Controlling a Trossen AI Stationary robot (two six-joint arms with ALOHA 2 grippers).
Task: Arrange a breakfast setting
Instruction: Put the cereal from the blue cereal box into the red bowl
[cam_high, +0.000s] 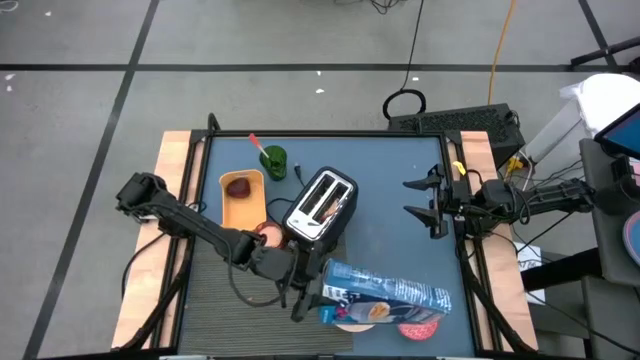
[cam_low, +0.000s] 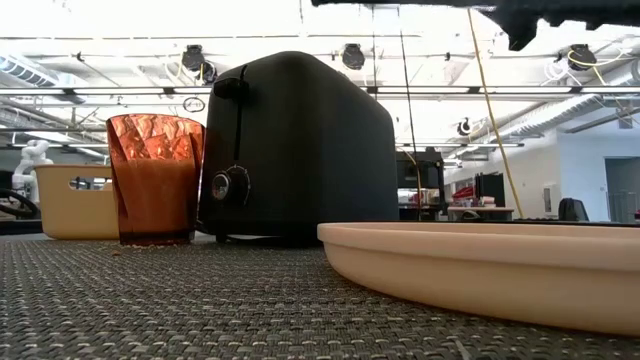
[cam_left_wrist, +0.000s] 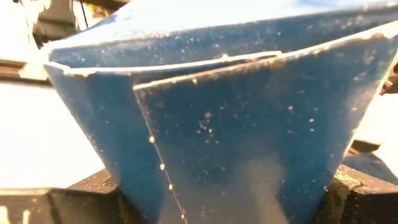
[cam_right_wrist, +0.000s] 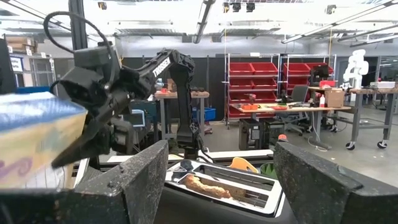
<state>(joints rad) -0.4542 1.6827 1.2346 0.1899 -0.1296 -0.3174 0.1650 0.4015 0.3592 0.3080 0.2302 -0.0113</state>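
Left gripper (cam_high: 312, 292) clasps a blue cardboard cereal box (cam_high: 388, 294), tipped over the pink bowl (cam_high: 420, 327) beside the cream plate (cam_high: 355, 322) at the table's near edge. Right gripper (cam_high: 428, 208) hovers with fingers spread, empty, right of the silver-black toaster (cam_high: 322, 205).

From my feed: blue cereal box (cam_high: 385, 293) with white speckles, silver-black toaster (cam_high: 321, 206), orange square container (cam_high: 242, 197) with something dark red in it, green cup (cam_high: 274, 162), cream plate (cam_low: 480, 268), pink bowl (cam_high: 420, 328), amber-red glass (cam_low: 153, 178), blue tabletop (cam_high: 390, 170), grey ribbed mat (cam_high: 215, 300).

dark jointed arms, black cables alongside; white "trossen" lettering on left arm (cam_right_wrist: 163, 65).
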